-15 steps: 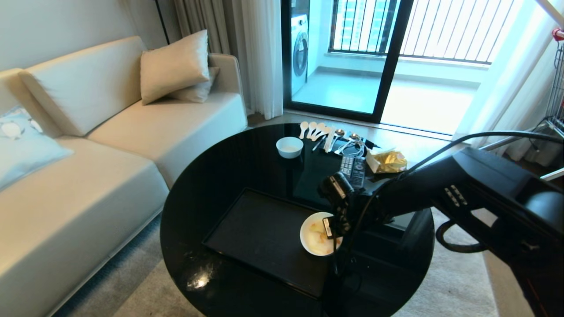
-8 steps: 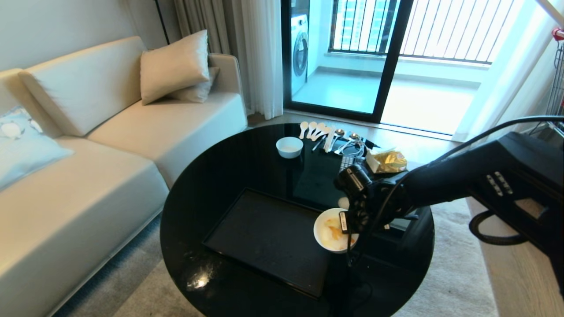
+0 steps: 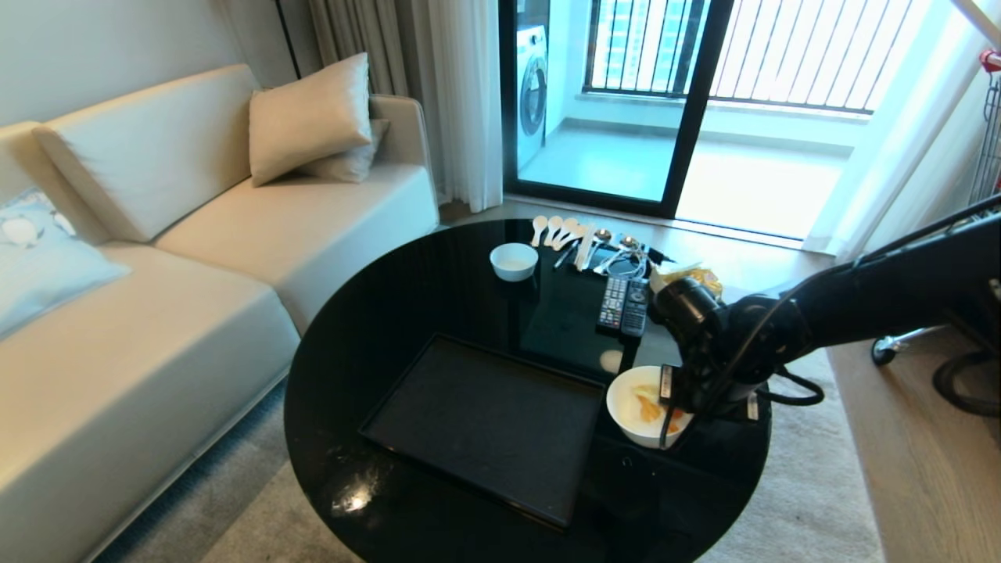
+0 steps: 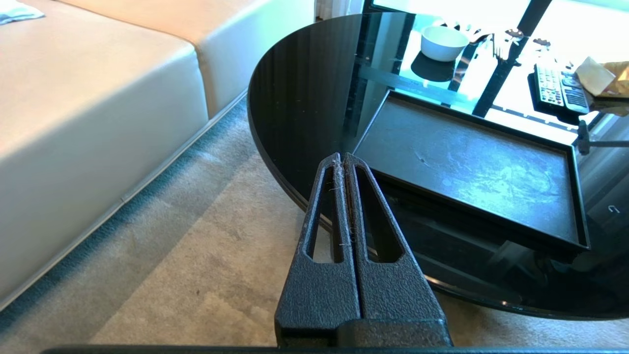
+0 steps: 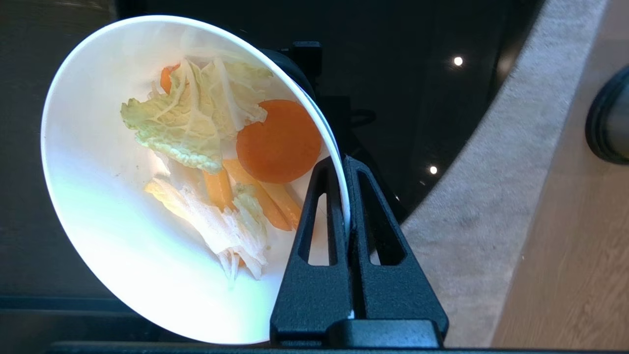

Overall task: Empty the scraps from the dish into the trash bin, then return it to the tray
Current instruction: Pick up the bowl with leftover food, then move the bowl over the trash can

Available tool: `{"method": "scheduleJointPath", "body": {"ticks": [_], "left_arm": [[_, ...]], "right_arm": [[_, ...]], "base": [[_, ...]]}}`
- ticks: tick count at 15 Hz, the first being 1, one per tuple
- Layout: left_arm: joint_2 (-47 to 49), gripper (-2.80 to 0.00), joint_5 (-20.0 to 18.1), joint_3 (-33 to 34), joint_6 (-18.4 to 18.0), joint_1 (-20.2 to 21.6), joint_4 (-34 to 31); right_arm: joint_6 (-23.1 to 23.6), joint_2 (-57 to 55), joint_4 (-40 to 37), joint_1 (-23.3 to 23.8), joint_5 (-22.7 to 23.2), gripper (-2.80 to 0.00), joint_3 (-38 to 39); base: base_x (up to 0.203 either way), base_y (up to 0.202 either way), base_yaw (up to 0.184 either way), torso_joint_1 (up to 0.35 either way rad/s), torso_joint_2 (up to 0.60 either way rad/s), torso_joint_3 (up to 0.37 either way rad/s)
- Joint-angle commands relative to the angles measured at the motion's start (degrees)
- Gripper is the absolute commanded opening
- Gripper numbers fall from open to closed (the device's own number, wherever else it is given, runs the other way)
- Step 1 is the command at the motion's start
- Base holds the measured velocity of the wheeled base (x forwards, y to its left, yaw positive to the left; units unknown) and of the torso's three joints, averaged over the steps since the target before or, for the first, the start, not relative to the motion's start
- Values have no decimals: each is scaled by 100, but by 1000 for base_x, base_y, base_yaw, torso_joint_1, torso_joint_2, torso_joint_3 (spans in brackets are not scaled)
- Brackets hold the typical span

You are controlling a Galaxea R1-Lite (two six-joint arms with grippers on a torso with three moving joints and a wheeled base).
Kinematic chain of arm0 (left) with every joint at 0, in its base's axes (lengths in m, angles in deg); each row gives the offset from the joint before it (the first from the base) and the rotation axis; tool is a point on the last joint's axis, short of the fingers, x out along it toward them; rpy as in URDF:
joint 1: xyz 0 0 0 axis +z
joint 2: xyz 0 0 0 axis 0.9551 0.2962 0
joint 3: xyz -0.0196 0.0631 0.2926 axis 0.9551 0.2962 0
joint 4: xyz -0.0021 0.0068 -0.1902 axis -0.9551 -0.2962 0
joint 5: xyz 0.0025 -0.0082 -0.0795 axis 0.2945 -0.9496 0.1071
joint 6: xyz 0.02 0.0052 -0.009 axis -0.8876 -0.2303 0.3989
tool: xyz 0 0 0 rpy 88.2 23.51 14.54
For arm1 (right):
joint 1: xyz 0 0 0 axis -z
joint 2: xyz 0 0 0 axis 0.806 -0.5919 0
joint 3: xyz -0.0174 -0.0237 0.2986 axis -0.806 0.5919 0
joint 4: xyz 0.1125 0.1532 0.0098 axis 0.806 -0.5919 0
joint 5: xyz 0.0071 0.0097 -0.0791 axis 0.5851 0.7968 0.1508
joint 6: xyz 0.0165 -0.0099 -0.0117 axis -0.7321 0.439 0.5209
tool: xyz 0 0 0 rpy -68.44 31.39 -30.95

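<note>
The dish (image 3: 637,407), a glossy white deep bowl, hangs just above the round black table (image 3: 391,313), to the right of the tray (image 3: 485,422). My right gripper (image 3: 669,393) is shut on its right rim. In the right wrist view the dish (image 5: 113,221) is tilted, with one finger inside the rim and one outside at the gripper (image 5: 342,162). The scraps (image 5: 221,162), a carrot round, orange strips and pale cabbage, lie inside. The black tray (image 4: 467,162) is bare. My left gripper (image 4: 342,156) is shut and parked over the carpet beside the table. I cannot make out the trash bin.
At the table's far side stand a smaller white bowl (image 3: 514,260), several spoons (image 3: 559,231), two remotes (image 3: 624,303) and a yellow snack bag (image 3: 688,281). A beige sofa (image 3: 156,313) runs along the left. A dark rounded shape (image 5: 607,123) sits on the wooden floor past the carpet.
My right gripper has carried the dish to the right, off the tray's right end and toward the table's right edge. The left arm has not moved.
</note>
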Motion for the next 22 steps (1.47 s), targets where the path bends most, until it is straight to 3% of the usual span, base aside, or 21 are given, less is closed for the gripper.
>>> {"method": "scheduleJointPath", "body": {"ticks": [1,13,22], "left_arm": [[-2,-280,2,0,7,0,2],[-2,-280,2,0,7,0,2],[-2,-280,2,0,7,0,2]], "right_arm": [[-86,729,33,194,-16,-280,593],[-196,4028,21,1336,-10,-280,3364],[-203,4813,-96,1528,1,-280,4124]], "base": [[0,0,0,0,0,0],[0,0,0,0,0,0],[0,0,0,0,0,0]]}}
